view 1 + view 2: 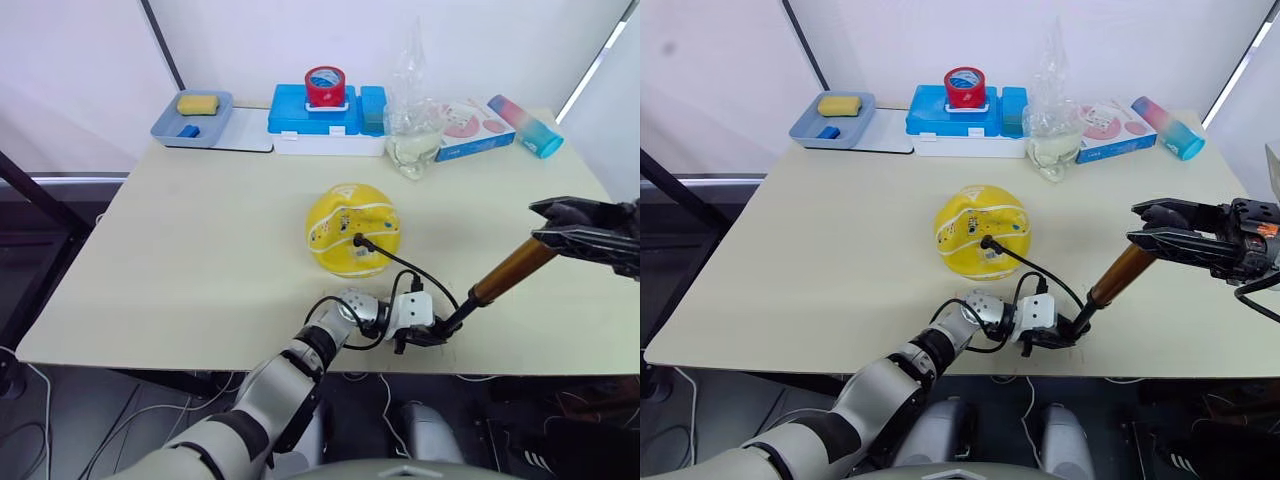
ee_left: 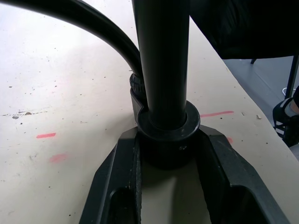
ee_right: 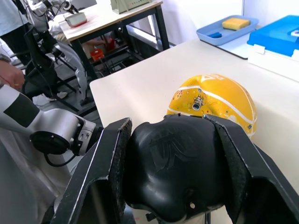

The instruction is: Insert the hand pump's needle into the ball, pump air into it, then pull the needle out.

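The yellow ball [image 1: 352, 230] with white seams rests mid-table, its upper side a little flattened. The needle's black fitting [image 1: 359, 240] is plugged into the ball's front, and the pin itself is hidden. From it the black hose [image 1: 410, 268] curves to the foot of the hand pump [image 1: 510, 268], which leans up to the right. My left gripper [image 1: 425, 337] is shut on the pump's black bottom cap [image 2: 166, 135] near the table's front edge. My right gripper [image 1: 537, 222] is shut on the pump's black handle [image 3: 175, 163].
Along the back edge stand a blue tray [image 1: 170, 128] with a yellow sponge, a blue box [image 1: 300, 115] topped by a red tape roll [image 1: 325, 87], a clear plastic bag [image 1: 413, 130], a flat carton [image 1: 475, 128] and a pink-teal tube [image 1: 527, 125]. A person [image 3: 11, 60] stands off to the side, near another table.
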Controlling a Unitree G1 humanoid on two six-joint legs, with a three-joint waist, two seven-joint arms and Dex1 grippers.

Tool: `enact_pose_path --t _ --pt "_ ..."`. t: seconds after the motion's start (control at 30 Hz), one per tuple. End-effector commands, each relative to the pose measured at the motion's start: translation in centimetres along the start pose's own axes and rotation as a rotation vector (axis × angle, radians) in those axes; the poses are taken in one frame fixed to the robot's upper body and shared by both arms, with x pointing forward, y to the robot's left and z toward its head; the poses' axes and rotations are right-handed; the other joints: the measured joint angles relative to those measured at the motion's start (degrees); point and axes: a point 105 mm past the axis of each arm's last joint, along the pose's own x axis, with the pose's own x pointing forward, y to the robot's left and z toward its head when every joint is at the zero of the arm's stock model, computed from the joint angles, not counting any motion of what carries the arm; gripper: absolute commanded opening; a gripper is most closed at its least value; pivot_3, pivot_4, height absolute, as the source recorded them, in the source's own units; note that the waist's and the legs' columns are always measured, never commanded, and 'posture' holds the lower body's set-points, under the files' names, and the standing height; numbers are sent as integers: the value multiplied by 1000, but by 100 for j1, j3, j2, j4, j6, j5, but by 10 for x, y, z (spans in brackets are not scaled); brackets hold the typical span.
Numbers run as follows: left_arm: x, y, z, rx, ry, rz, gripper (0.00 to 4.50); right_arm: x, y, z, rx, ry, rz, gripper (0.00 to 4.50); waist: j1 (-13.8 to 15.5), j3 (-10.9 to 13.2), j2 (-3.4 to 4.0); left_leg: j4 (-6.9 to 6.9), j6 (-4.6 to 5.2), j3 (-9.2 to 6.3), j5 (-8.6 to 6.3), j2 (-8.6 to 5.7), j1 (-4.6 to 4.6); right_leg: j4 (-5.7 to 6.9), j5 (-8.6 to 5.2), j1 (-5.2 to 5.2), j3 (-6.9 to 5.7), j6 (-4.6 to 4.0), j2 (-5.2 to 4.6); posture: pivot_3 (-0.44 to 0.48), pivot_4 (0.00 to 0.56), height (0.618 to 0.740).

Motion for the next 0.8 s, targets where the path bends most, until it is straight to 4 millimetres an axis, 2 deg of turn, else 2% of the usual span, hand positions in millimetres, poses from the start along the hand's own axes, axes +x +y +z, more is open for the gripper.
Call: enact_pose_path --t 0.03,0.1,0.2,0.3,0.4,0.43,0.6,0.8 --pt "0 -20 -27 -55 102 -66 1148 3 2 -13 -31 65 -11 1922 7 -1 -1 0 0 0 0 0 0 0 0 0 0 0 0 0 150 739" --pt "0 -20 -27 -54 101 -66 1147 6 2 -28 -20 108 -9 1922 5 -2 -2 0 0 -3 0 0 0 0 -1 2 -3 1 1 0 150 739" --pt "0 -21 -27 -54 99 -66 1147 15 -1 -62 -22 170 -6 1922 3 -5 -5 1 0 -3 0 0 1 0 -11 3 -2 19 2 0 150 739" --pt "0 -21 -27 -55 98 -63 1147 22 -2 -82 -35 181 -2 1922 2 -6 -3 1 0 -3 0 1 4 1 -12 4 -2 21 4 0 150 739" --pt "0 -21 -27 -55 96 -62 1147 32 -7 -116 -66 221 -24 1922 1 -8 -3 2 0 -2 0 1 7 1 -12 7 -2 21 4 0 150 739" --pt "0 -21 -27 -55 96 -62 1147 34 -8 -122 -75 230 -27 1922 1 -15 -19 1 0 -2 0 1 8 1 -12 7 -2 21 4 0 150 739" --pt "0 -20 -27 -56 94 -60 1147 37 -10 -128 -102 219 -29 1922 -6 -37 -21 0 -1 -4 0 2 18 0 -13 12 -4 21 6 0 150 739" --pt "-1 -22 -28 -58 95 -64 1147 32 -9 -89 -106 104 -26 1922 0 -33 -14 1 -1 -6 0 3 17 2 -13 11 -5 20 5 0 150 739"
